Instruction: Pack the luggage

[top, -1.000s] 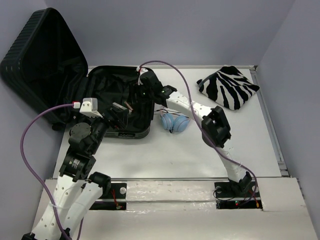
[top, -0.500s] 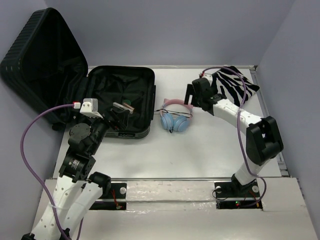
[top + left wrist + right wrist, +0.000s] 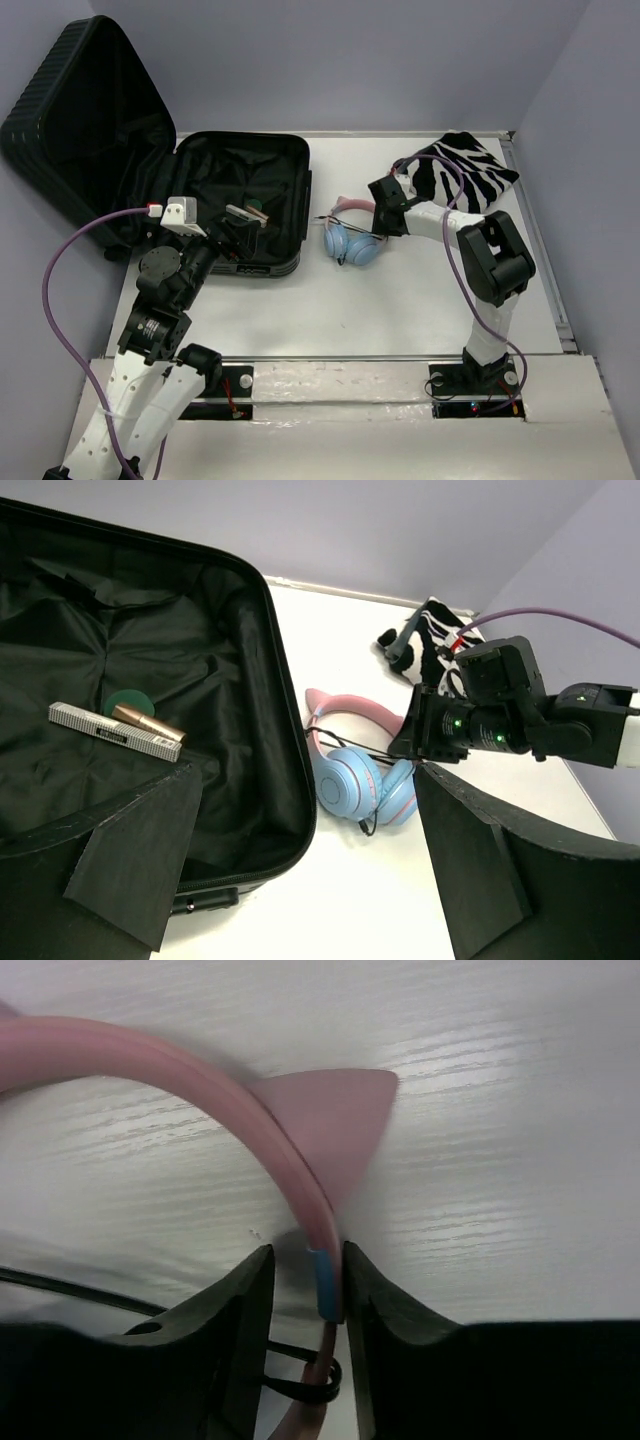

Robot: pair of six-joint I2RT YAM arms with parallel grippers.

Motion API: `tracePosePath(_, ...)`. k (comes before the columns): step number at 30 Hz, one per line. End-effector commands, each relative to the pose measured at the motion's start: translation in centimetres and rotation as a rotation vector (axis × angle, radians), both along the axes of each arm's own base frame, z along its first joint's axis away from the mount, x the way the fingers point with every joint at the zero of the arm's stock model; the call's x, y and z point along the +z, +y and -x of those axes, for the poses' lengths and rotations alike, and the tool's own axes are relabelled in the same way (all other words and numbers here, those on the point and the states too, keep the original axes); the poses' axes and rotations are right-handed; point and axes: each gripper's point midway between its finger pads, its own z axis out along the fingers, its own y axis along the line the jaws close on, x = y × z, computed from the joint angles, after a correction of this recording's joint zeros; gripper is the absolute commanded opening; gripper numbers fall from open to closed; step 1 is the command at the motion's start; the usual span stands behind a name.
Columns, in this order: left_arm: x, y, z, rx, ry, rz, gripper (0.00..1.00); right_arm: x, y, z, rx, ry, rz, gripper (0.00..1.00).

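Note:
The luggage [image 3: 215, 175] lies open at the left, its ribbed lid [image 3: 80, 110] leaning against the wall. On its black lining [image 3: 150, 650] lie a grey-white stick, a brown tube and a green disc [image 3: 125, 700]. Pink and blue cat-ear headphones [image 3: 350, 243] lie on the table right of it. My right gripper [image 3: 380, 212] is closing and straddles their pink headband [image 3: 290, 1175], which touches one finger [image 3: 385, 1300]. My left gripper [image 3: 305, 780] is open and empty above the luggage's near rim.
A zebra-striped pouch [image 3: 462, 172] lies at the back right, behind my right arm. A thin black cable [image 3: 365, 825] trails from the headphones. Walls close off the table at the back and right.
My right gripper left the luggage, swung right toward the pouch, then came back down onto the headphones' band. The left arm has not moved.

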Motion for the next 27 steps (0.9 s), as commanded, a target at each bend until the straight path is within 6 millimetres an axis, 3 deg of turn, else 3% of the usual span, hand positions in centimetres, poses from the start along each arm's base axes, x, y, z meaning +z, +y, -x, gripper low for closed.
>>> tracePosePath(1, 3.1, 0.0, 0.2, -0.009, -0.090, 0.016, 0.99, 1.0, -0.5, -1.7, -0.030, -0.046, 0.011, 0.22)
tracePosePath(3, 3.1, 0.0, 0.3, -0.007, -0.090, 0.016, 0.99, 1.2, -0.8, -1.6, -0.037, -0.056, 0.017, 0.09)
tracePosePath(5, 3.1, 0.1, 0.2, -0.006, -0.092, 0.015, 0.99, 2.2, -0.9, -1.7, -0.046, -0.084, 0.007, 0.07)
tracePosePath(9, 3.1, -0.1, 0.3, -0.013, -0.092, 0.017, 0.99, 6.0, -2.0, -1.3, -0.068, -0.174, 0.003, 0.07)
tracePosePath(10, 3.1, -0.1, 0.3, -0.015, -0.092, 0.017, 0.99, 8.6, -2.1, -1.3, -0.073, -0.230, -0.018, 0.07)
tracePosePath(13, 3.1, -0.1, 0.2, -0.015, -0.091, 0.016, 0.99, 12.9, -2.2, -1.2, -0.065, -0.322, -0.060, 0.07)
tracePosePath(14, 3.1, -0.1, 0.2, -0.013, -0.092, 0.017, 0.99, 15.7, -2.3, -1.0, -0.062, -0.382, -0.088, 0.07)
tracePosePath(15, 3.1, -0.1, 0.3, -0.013, -0.092, 0.017, 0.99, 17.1, -2.2, -1.0, -0.054, -0.414, -0.104, 0.07)
tracePosePath(17, 3.2, -0.1, 0.3, -0.015, -0.093, 0.019, 0.99, 20.7, -0.7, -0.8, -0.003, -0.486, -0.152, 0.07)
tracePosePath(19, 3.1, -0.1, 0.2, -0.015, -0.090, 0.018, 0.99, 22.5, 1.0, -1.0, 0.048, -0.511, -0.189, 0.07)
tracePosePath(20, 3.2, 0.0, 0.2, -0.012, -0.092, 0.020, 0.99, 23.6, 2.9, -1.5, 0.088, -0.530, -0.205, 0.07)
tracePosePath(26, 3.2, 0.1, 0.2, -0.007, -0.096, 0.020, 0.99, 25.3, 13.4, -4.2, 0.271, -0.545, -0.288, 0.07)
tracePosePath(27, 3.2, 0.1, 0.2, -0.006, -0.094, 0.019, 0.99, 25.8, 16.7, -4.8, 0.320, -0.552, -0.320, 0.07)
